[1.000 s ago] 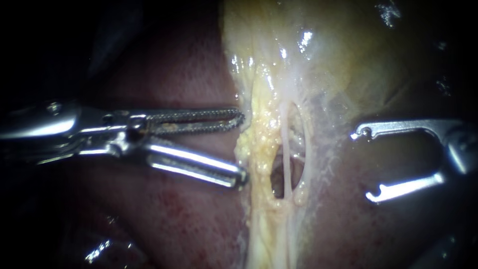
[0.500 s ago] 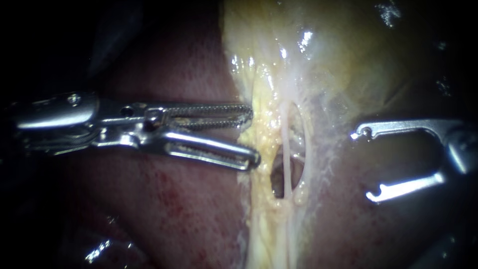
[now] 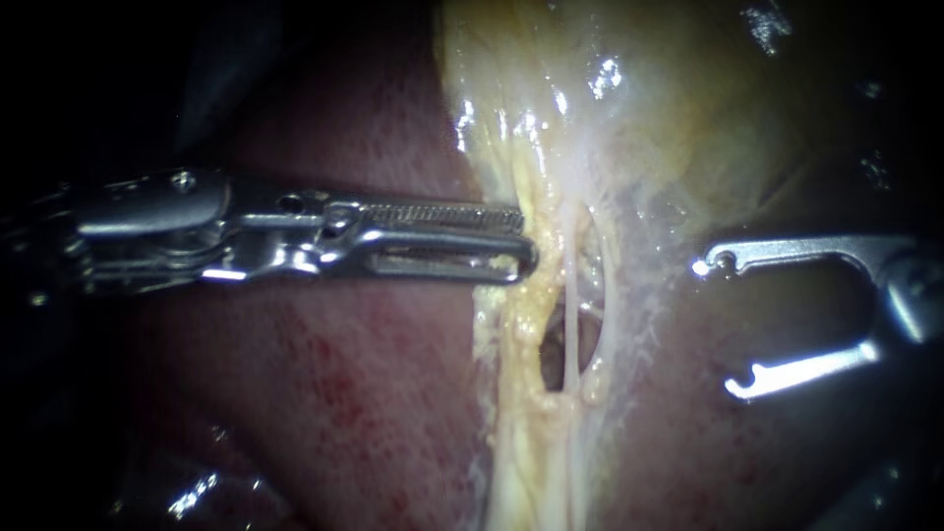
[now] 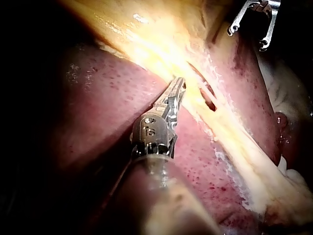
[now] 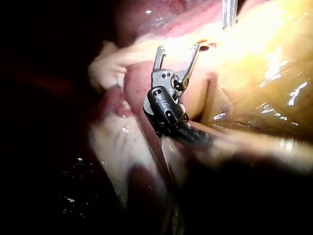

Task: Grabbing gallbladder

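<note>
The pale yellow gallbladder [image 3: 639, 108] hangs down the middle of the endoscope view and narrows into a yellow fatty strip. In a small window there, thin whitish tubes [image 3: 570, 324] run downward. My left instrument [image 3: 526, 258] reaches in level from the left, its jaws shut on the yellow tissue at the gallbladder's left edge, just above the window. The left wrist view shows my left instrument [image 4: 179, 87] with its tips pressed into that same yellow strip. My right instrument [image 3: 720, 326] stands apart over the liver on the right, jaws open and holding nothing, as the right wrist view also shows [image 5: 176, 51].
Dark red liver [image 3: 374, 393] lies on both sides of the strip, with small red spots at lower left. Pale loose tissue [image 5: 105, 66] lies beside the liver ahead of my right instrument. The view's outer edges are dark.
My left instrument has moved right and its wide-open jaws have come together on the yellow edge tissue, pulling it slightly. The right instrument has stayed still.
</note>
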